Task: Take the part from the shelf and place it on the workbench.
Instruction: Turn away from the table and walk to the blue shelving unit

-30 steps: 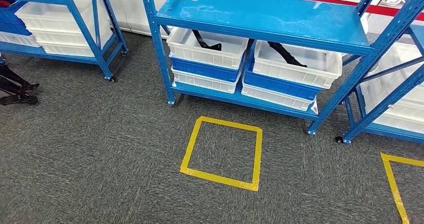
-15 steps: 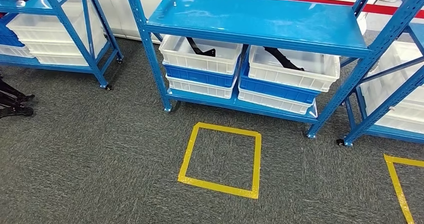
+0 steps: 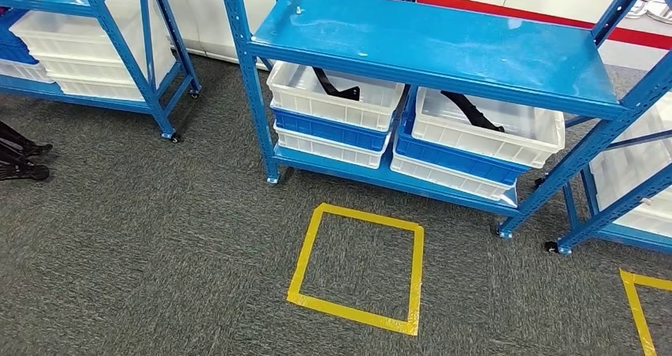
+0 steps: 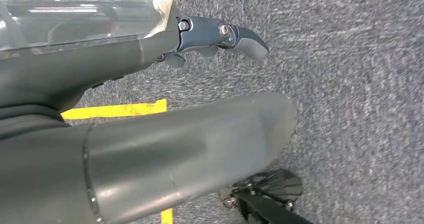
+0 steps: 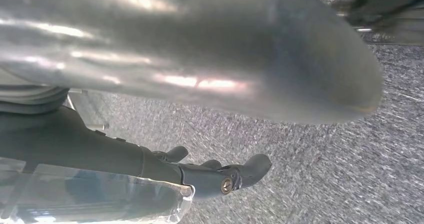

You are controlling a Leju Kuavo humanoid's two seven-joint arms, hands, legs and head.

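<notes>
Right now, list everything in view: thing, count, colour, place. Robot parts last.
Shelving racks: three, blue; centre rack, one at the left, one at the right edge.
Bins on centre rack's lower shelf: two stacks, each white over blue over white; left stack, right stack.
Parts: two, black, one in each top white bin; left part, right part.
Bins on left rack: white, stacked.
Tape square: one, yellow, on grey carpet before centre rack.
Tape corner: yellow, lower right.
Left hand: grey, hanging over carpet, holds nothing.
Right hand: grey, hanging over carpet, holds nothing.
</notes>
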